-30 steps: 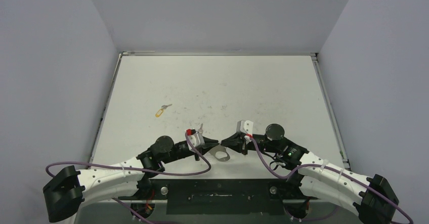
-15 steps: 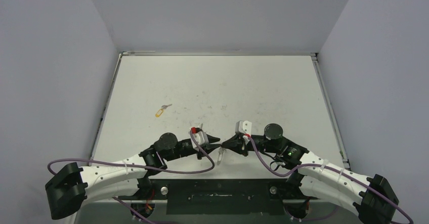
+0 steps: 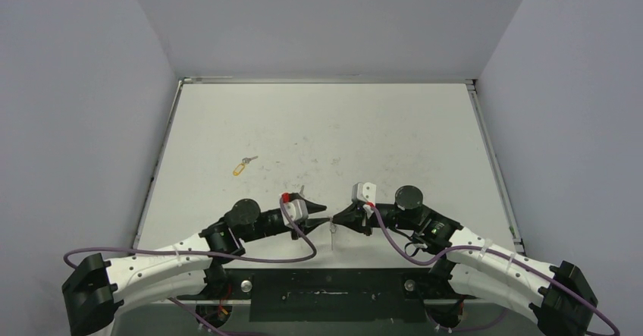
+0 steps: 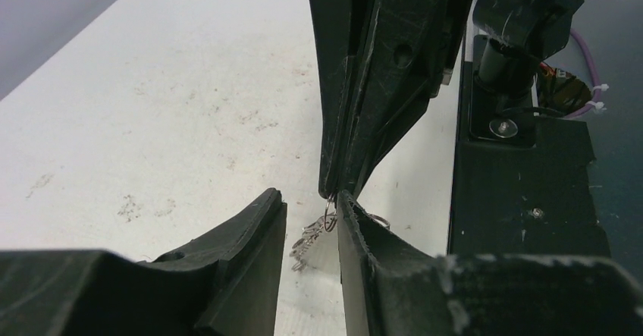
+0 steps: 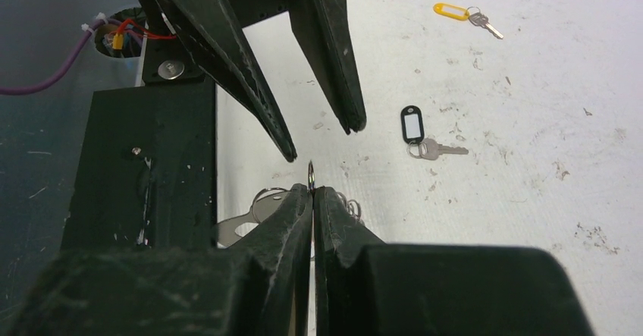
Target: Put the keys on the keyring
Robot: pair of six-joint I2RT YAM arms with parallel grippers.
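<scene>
My right gripper (image 5: 312, 190) is shut on a small ring of the keyring's chain (image 5: 312, 174). The keyring's flat silver loop (image 5: 241, 226) hangs below its fingers, well above the table. In the top view the keyring (image 3: 332, 230) dangles edge-on between both grippers. My left gripper (image 4: 311, 203) is open, and the chain of small rings (image 4: 309, 239) hangs between its fingers, close to the right-hand one. The key with the black tag lies on the table beyond the grippers. The key with the yellow tag (image 3: 240, 168) lies further left and also shows in the right wrist view (image 5: 453, 10).
The black mounting plate (image 5: 144, 161) and the arm bases run along the table's near edge, right beside the grippers. The table (image 3: 341, 124) is white and scuffed, with grey walls on three sides.
The keyring showed its flat side in the top view a second ago and now hangs edge-on from my right gripper. My left gripper shifted slightly and stays at the chain.
</scene>
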